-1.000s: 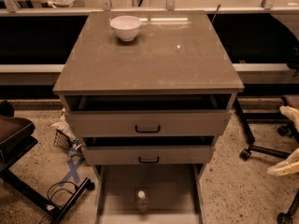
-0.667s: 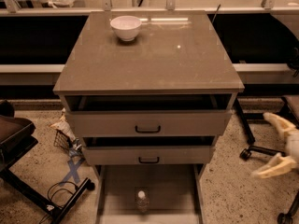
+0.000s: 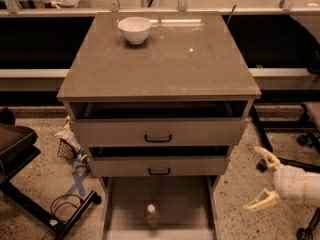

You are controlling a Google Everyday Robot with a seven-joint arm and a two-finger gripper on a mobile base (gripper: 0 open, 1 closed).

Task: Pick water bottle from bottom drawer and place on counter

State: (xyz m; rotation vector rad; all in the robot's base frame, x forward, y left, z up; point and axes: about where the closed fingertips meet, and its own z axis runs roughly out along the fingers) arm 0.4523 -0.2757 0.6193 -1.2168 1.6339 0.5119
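While your gripper [image 3: 262, 180] hangs low at the right of the cabinet, just beside the pulled-out bottom drawer [image 3: 182, 196], its jaws are spread wide with nothing between them. You have the water bottle [image 3: 152, 215] standing upright on the drawer's flat floor, toward the near end and a little left of centre, well apart from the gripper. Above, the counter [image 3: 165, 64] carries a white bowl [image 3: 134, 29] near its back left corner, over two grey drawer fronts [image 3: 158, 132] with black handles.

Dim; overhead glare, seemingly; gripper [image 3: 251, 178] lower-right
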